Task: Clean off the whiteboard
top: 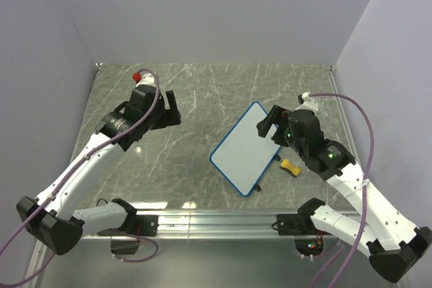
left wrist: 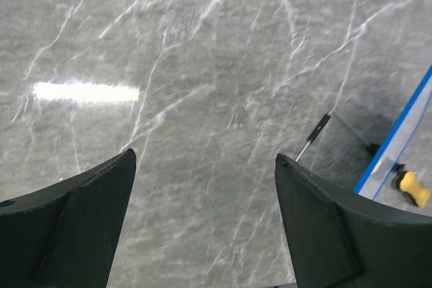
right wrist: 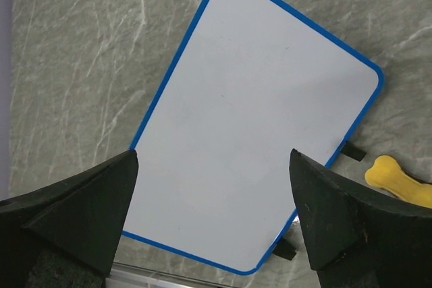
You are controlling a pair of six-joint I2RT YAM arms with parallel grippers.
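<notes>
Layout: one whiteboard (top: 244, 150) stood propped at a tilt on a stand, right of centre. It was turned on a diagonal, with its long axis running from the near left to the far right. In the right wrist view its face (right wrist: 250, 133) showed no marks, so the wiping looked largely or wholly done.

Right arm (top: 351, 180): the right jaws stood released and empty. They hung over the far-right part of the board and looked down at a slant towards it, touching nothing that could be seen.

Left arm (top: 88, 160): the left jaws were spread wide and held nothing. They sat over bare surface, well apart from the board. From them the board lay to the right, with only its blue edge (left wrist: 398, 129) in the left wrist view.

Eraser (top: 290, 166): one, yellow, lying on the surface just beside the board's right-hand long edge, apart from both sets of jaws. It also showed in the right wrist view (right wrist: 398, 180).

Key relation: board and eraser both lay on the right arm's side. Any further pass would probably fall to that arm, reaching slightly right and nearer for the eraser.

Count: one board, one eraser, two arms. Two small black tabs (right wrist: 354, 152) stuck out from under the board's edge.
</notes>
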